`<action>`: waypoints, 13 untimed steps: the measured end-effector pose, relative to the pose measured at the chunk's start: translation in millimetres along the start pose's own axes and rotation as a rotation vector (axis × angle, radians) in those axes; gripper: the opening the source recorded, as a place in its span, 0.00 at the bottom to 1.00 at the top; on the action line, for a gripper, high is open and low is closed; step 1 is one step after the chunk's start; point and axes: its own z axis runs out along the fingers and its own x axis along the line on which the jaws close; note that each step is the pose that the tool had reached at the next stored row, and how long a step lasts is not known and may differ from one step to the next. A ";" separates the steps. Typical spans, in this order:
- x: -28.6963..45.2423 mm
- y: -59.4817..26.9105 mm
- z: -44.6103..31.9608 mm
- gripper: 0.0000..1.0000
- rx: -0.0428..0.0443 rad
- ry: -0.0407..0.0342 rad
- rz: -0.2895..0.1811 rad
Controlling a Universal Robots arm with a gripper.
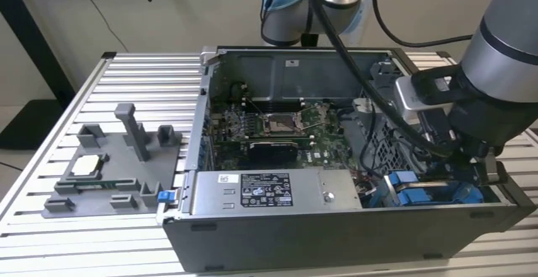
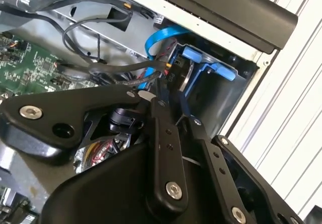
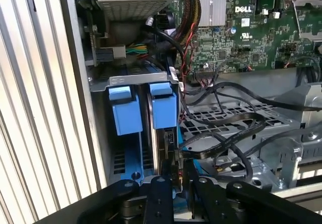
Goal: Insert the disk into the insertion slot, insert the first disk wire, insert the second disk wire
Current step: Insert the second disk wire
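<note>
The disk (image 3: 162, 146) stands on edge in the insertion slot (image 3: 136, 79), its blue carrier tab (image 3: 163, 105) beside a second blue tab (image 3: 125, 112). In both wrist views my gripper (image 3: 177, 181) (image 2: 168, 90) is low at the disk's end, its black fingers (image 3: 160, 194) open at the plug of a flat black disk wire (image 3: 221, 144) (image 2: 126, 79). That wire loops away over the perforated metal floor. In the exterior view the arm (image 1: 496, 82) reaches down into the case's corner at the exterior view's right, by the blue drive bay (image 1: 416, 195).
The open computer case (image 1: 336, 239) sits on a slatted table (image 1: 135, 75). A grey labelled power-supply box (image 1: 269, 192), the motherboard (image 1: 278, 126) and loose black cables (image 3: 236, 90) crowd the inside. At the exterior view's left stands a grey fixture (image 1: 109, 163).
</note>
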 end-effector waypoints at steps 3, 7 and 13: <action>-0.1 -0.4 0.1 1.00 -0.0174 0.0072 -0.004; -0.7 -5.4 1.1 1.00 -0.0662 0.0162 0.003; -2.5 -12.5 -3.7 1.00 -0.1233 0.0257 0.012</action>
